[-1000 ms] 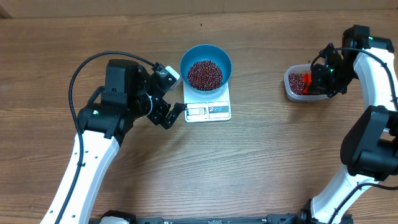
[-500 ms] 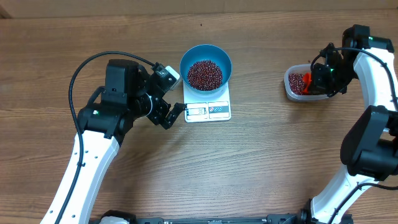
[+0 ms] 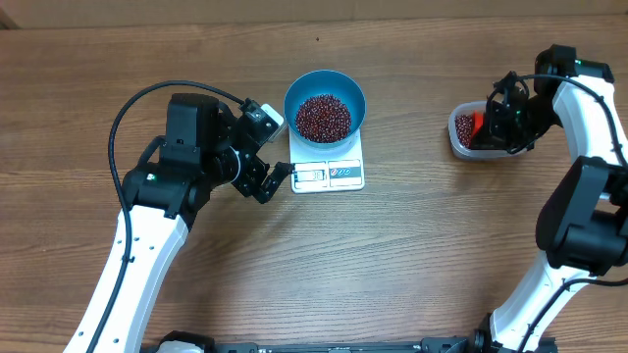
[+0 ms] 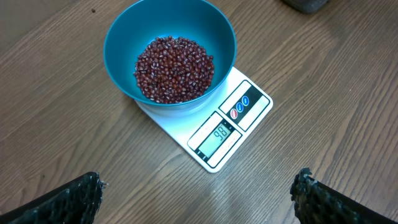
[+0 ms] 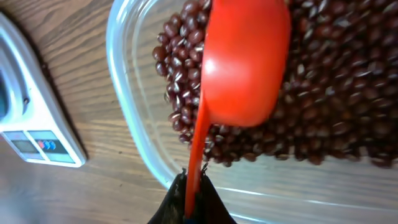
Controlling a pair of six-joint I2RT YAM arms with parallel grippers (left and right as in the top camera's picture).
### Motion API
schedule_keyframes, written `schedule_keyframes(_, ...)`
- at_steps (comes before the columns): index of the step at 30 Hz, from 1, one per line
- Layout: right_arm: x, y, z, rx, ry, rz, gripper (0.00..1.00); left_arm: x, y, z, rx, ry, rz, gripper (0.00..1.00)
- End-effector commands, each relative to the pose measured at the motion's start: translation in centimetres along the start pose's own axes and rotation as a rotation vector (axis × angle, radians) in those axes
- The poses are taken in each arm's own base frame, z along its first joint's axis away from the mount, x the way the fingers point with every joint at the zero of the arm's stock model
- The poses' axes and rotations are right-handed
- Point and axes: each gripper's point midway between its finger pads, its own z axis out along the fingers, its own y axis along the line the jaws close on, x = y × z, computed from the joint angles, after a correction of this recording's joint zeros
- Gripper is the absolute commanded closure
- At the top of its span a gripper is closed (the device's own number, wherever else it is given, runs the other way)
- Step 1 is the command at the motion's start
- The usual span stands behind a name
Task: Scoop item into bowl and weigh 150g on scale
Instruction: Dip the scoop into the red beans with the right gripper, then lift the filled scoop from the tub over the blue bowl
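Observation:
The blue bowl (image 3: 290, 98) (image 4: 124, 37) stands on the white scale (image 3: 329, 175) (image 4: 239, 118) and holds a heap of red-brown beans (image 3: 323, 117) (image 4: 174, 68). The display reads 98. My left gripper (image 3: 273, 149) (image 4: 199, 183) hovers open just left of the scale, with nothing between its fingers. At the right, my right gripper (image 3: 494, 124) (image 5: 194, 186) is shut on the handle of a red scoop (image 3: 478, 122) (image 5: 245, 68). The scoop's cup lies over the beans (image 5: 336, 93) in the clear tub (image 3: 456, 139) (image 5: 134, 124).
A black cable (image 3: 128, 113) loops over my left arm. The scale's corner (image 5: 25, 124) shows left of the tub in the right wrist view. Bare wooden table lies between the scale and the tub.
My right gripper has shifted slightly left over the tub, carrying the scoop with it. The left arm, bowl and scale have not moved.

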Motion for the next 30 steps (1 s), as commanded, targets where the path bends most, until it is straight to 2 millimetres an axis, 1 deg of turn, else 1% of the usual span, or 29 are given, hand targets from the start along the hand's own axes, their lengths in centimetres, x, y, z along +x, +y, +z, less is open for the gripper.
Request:
schedule_keyframes(1, 0.5, 1.6, 0.7, -0.102, 0.031, -0.008, 0.96, 0.0, 0.3, -0.1, -0.005, -0.003, -0.013, 0.00)
schedule_keyframes(3, 0.5, 2.5, 0.6, -0.151, 0.029, -0.005, 0.96, 0.0, 0.3, -0.1, -0.005, -0.003, -0.013, 0.00)
schedule_keyframes(5, 0.4, 2.5, 0.4, -0.169, 0.023, 0.003, 0.96, 0.0, 0.3, -0.1, -0.005, -0.003, -0.013, 0.00)
schedule_keyframes(12, -0.1, 0.3, -0.9, -0.210, -0.019, 0.072, 0.96, 0.0, 0.3, -0.1, -0.005, -0.003, -0.013, 0.00)
schedule_keyframes(19, -0.5, -1.3, -3.3, -0.347, -0.096, 0.093, 0.96, 0.0, 0.3, -0.1, -0.005, -0.003, -0.013, 0.01)
schedule_keyframes(23, -0.2, -2.1, -4.4, -0.396, -0.119, 0.105, 0.96, 0.0, 0.3, -0.1, -0.005, -0.003, -0.013, 0.00)
schedule_keyframes(27, 0.5, -3.1, -5.1, -0.412, -0.117, 0.125, 0.96, 0.0, 0.3, -0.1, -0.005, -0.003, -0.013, 0.00)
schedule_keyframes(30, 1.0, -3.1, -5.7, -0.451, -0.122, 0.114, 0.96, 0.0, 0.3, -0.1, -0.005, -0.003, -0.013, 0.00)
